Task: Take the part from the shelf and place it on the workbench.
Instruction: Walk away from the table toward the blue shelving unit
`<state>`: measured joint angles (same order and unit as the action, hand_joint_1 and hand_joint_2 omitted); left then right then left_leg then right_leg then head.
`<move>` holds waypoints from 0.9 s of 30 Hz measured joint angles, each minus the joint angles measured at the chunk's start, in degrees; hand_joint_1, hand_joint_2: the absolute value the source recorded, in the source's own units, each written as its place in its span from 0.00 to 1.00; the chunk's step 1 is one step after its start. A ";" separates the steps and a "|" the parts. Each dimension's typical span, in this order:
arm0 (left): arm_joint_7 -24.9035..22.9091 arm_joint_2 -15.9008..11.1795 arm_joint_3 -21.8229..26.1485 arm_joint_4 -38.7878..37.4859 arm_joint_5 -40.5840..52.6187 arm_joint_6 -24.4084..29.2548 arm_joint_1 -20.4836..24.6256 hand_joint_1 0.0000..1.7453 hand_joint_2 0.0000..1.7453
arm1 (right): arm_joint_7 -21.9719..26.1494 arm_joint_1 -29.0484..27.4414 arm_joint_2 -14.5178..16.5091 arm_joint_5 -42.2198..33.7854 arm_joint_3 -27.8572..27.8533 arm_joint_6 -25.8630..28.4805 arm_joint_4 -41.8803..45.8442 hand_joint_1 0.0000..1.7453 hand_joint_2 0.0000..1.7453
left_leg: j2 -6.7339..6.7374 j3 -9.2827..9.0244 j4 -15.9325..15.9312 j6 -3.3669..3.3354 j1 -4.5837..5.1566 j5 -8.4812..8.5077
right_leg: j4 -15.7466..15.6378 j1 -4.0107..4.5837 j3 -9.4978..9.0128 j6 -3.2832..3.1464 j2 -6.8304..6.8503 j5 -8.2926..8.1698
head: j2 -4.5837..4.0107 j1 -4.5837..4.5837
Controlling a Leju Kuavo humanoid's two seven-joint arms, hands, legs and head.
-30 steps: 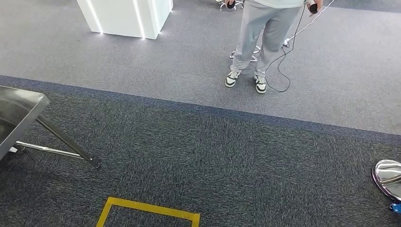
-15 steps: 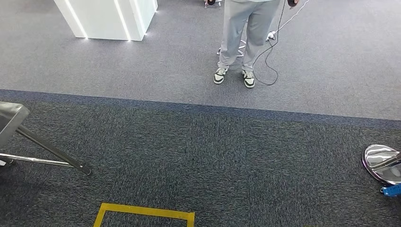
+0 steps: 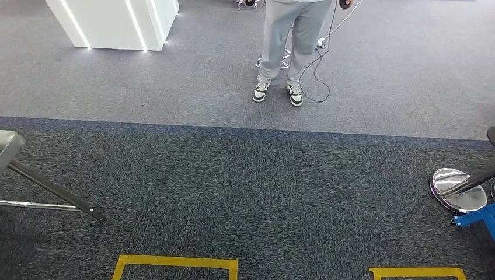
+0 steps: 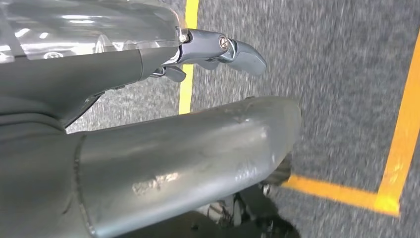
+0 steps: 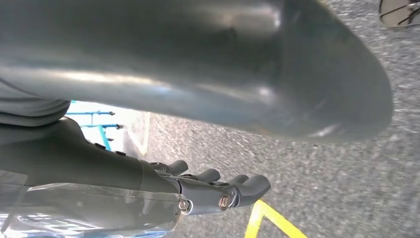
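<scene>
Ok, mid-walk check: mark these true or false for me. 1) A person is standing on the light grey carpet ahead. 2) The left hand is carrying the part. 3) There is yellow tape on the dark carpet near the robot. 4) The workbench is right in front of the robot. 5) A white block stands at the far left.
1) True: a person in grey trousers stands on the light carpet.
2) False: the left hand holds nothing, and so does the right hand.
3) True: yellow tape marks the dark carpet.
4) False: only open carpet lies ahead; a metal table leg is at the left edge.
5) True: the white block is far left.
</scene>
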<state>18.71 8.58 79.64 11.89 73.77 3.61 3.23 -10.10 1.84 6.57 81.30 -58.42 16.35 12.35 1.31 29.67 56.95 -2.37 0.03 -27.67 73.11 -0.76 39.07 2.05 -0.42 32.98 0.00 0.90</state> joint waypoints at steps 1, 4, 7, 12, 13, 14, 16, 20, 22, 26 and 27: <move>-0.25 0.04 -0.06 0.00 0.01 0.02 0.05 0.00 0.00 | -0.02 -0.01 -0.03 0.03 0.00 -0.04 0.00 0.00 0.00 | 0.21 -0.06 0.08 0.09 -0.01 -0.06 | -3.17 -0.03 -1.75 -0.04 0.26 -1.86 | 0.00 0.02; -0.65 0.22 -0.34 0.00 0.06 0.16 0.16 0.00 0.00 | -0.06 0.10 -0.14 0.07 0.00 -0.09 0.00 0.00 0.00 | 0.75 -0.19 0.41 0.78 0.20 -0.42 | -13.49 0.29 -7.03 -0.65 1.64 -5.56 | 0.00 0.04; -0.79 0.34 -0.69 0.00 0.46 0.34 0.27 0.00 0.00 | -0.10 0.17 -0.15 0.08 0.00 -0.10 0.00 0.00 0.00 | 1.26 -0.23 0.50 1.71 0.33 -0.57 | -14.79 0.54 -7.34 -1.57 1.31 -5.76 | 0.00 -0.03; 0.03 0.57 -1.28 0.00 1.32 -0.05 0.14 0.00 0.00 | -0.39 0.15 -0.15 -0.19 -0.17 -0.12 0.00 0.00 0.00 | -0.54 4.34 11.02 3.00 -0.12 -7.07 | -15.35 0.38 -7.18 -2.99 0.57 -6.32 | 0.00 -0.40; 0.25 0.63 -1.42 -0.01 1.43 -0.17 0.04 0.00 0.00 | -0.43 0.14 -0.15 -0.29 -0.29 -0.11 0.00 0.00 0.00 | -0.67 6.06 14.76 3.12 -0.20 -8.54 | -15.32 0.45 -7.09 -3.06 0.34 -6.34 | 0.00 -0.39; 0.41 0.68 -1.57 -0.01 1.52 -0.26 -0.05 0.00 0.00 | -0.45 0.11 -0.15 -0.36 -0.43 -0.11 0.00 0.00 0.00 | -0.71 7.15 17.12 3.18 -0.24 -9.02 | -15.27 0.51 -7.05 -3.10 0.07 -6.35 | 0.00 -0.39; 0.60 0.83 -1.87 -0.02 1.72 -0.42 -0.21 0.00 0.00 | -0.49 0.08 -0.13 -0.46 -0.74 -0.11 0.00 0.00 0.00 | -0.77 6.46 15.54 3.11 -0.28 -6.74 | -15.08 0.54 -7.06 -3.08 -0.57 -6.34 | 0.00 -0.39; 0.83 0.96 -2.32 -0.02 2.11 -0.62 -0.21 0.00 0.00 | -0.50 0.12 -0.04 -0.47 -0.97 -0.14 0.00 0.00 0.00 | -2.55 0.45 1.90 2.23 -0.18 -0.87 | -14.43 0.57 -6.69 -2.43 -1.83 -6.25 | 0.00 -0.34; 0.86 1.03 -2.40 -0.02 2.28 -0.74 -0.19 0.00 0.00 | -0.50 0.08 -0.04 -0.47 -1.01 -0.14 0.00 0.00 0.00 | -2.66 0.45 1.16 1.75 0.05 -0.92 | -14.44 0.47 -6.39 -1.70 -2.23 -6.47 | 0.00 -0.35; 0.82 1.19 -2.59 -0.02 2.47 -0.74 -0.17 0.00 0.00 | -0.50 0.00 -0.06 -0.47 -1.27 -0.11 0.00 0.00 0.00 | -1.59 0.18 0.06 0.21 -0.26 0.19 | -10.54 0.38 -4.60 -0.65 -1.20 -3.68 | 0.00 -0.09; 0.80 1.20 -2.64 -0.02 2.48 -0.73 -0.18 0.00 0.00 | -0.50 0.02 -0.06 -0.47 -1.33 -0.11 0.00 0.00 0.00 | -1.30 0.26 0.00 0.05 -0.18 0.28 | -7.15 0.35 -3.07 -0.51 -0.65 -1.69 | 0.00 0.05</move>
<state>19.51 9.79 77.00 11.87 76.24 2.87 3.05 -10.60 1.86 6.51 80.83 -59.76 16.24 12.35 0.02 29.93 56.94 -2.32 -0.14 -27.38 65.95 -0.41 35.99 1.54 -1.07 31.29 0.00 0.95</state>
